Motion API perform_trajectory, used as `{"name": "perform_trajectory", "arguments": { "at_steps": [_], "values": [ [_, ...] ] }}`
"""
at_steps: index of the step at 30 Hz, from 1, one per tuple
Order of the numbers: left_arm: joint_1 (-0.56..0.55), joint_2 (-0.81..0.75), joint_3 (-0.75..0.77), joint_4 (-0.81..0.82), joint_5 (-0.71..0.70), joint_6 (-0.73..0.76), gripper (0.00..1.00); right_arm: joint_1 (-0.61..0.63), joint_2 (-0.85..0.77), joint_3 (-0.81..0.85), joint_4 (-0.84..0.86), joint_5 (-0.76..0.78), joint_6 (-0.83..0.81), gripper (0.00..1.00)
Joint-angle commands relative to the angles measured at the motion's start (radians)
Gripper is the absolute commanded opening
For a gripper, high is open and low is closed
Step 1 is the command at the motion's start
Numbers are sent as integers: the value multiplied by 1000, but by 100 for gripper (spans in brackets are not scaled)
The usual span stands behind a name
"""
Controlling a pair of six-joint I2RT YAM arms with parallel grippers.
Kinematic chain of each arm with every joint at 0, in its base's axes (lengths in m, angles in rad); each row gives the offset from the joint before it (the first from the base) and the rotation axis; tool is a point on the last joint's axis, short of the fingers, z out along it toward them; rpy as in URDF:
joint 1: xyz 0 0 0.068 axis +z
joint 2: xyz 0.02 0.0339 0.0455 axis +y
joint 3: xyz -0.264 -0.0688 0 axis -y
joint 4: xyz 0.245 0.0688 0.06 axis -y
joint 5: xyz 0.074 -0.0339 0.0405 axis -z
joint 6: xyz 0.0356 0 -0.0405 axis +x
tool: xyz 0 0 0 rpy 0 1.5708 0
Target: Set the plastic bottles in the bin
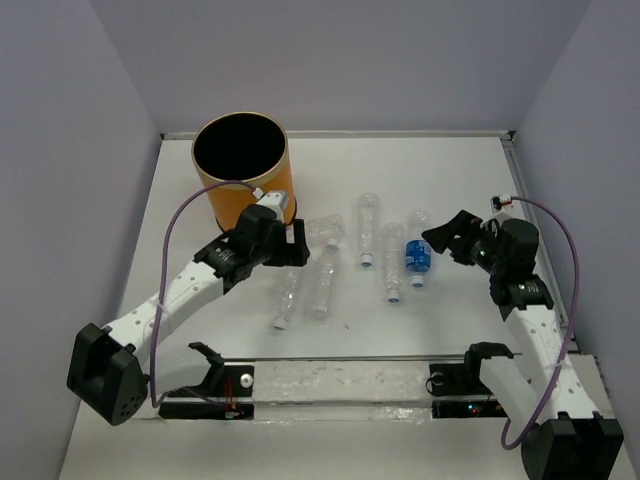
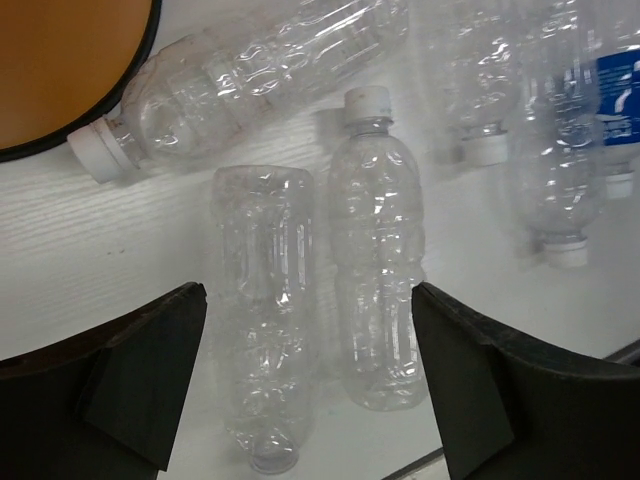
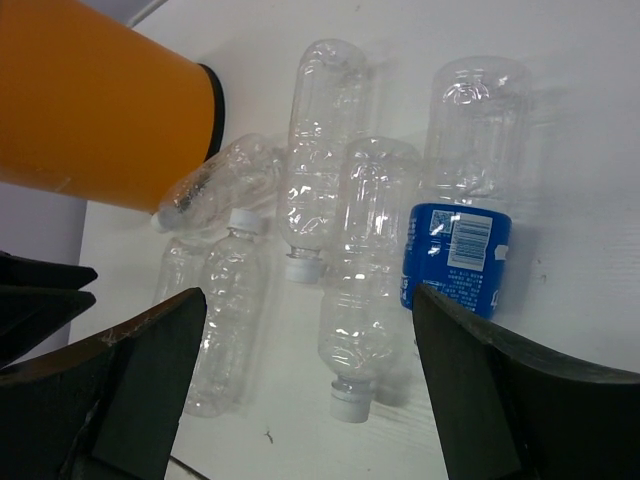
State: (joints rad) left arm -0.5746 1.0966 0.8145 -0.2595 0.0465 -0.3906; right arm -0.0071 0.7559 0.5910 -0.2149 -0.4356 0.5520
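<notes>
From above, we count six bottles lying on the bench beside the bin, so nothing looks binned yet. Left wrist: our left tool hangs spread over two bottles. Right wrist: our right tool, spread, overlooks the blue-labelled bottle.
</notes>
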Motion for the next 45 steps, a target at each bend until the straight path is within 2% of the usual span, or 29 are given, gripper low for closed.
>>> {"name": "perform_trajectory", "arguments": {
  "at_steps": [1,10,14,19,22,25,27,30,32,37,40,45],
  "values": [
    [-38,121,62,-14,-176,27,99,-7,-1,-10,66,38,-32,89],
    [-44,309,109,25,-206,41,99,-7,-15,-57,78,75,-46,89],
    [-46,387,142,31,-174,40,99,-7,-15,-72,96,72,-40,89],
    [-62,482,163,35,-168,14,91,-7,13,-88,123,99,-32,89],
    [-64,504,165,31,-166,4,84,-7,50,-105,150,165,-29,89],
    [-65,480,152,30,-161,-5,70,-7,124,-98,171,215,-28,89],
    [-65,469,142,35,-165,-5,64,-7,157,-87,193,216,-24,89],
    [-65,439,124,37,-180,-8,48,-6,263,-43,242,202,-10,90],
    [-65,410,110,35,-188,-12,43,0,323,-21,259,211,1,90],
    [-65,301,80,38,-175,-18,39,4,483,50,291,223,1,93],
    [-66,213,81,28,-150,-2,37,13,572,104,296,230,-10,100],
    [-65,101,118,-11,-106,25,37,22,713,205,288,213,-30,100]
  ]
}}
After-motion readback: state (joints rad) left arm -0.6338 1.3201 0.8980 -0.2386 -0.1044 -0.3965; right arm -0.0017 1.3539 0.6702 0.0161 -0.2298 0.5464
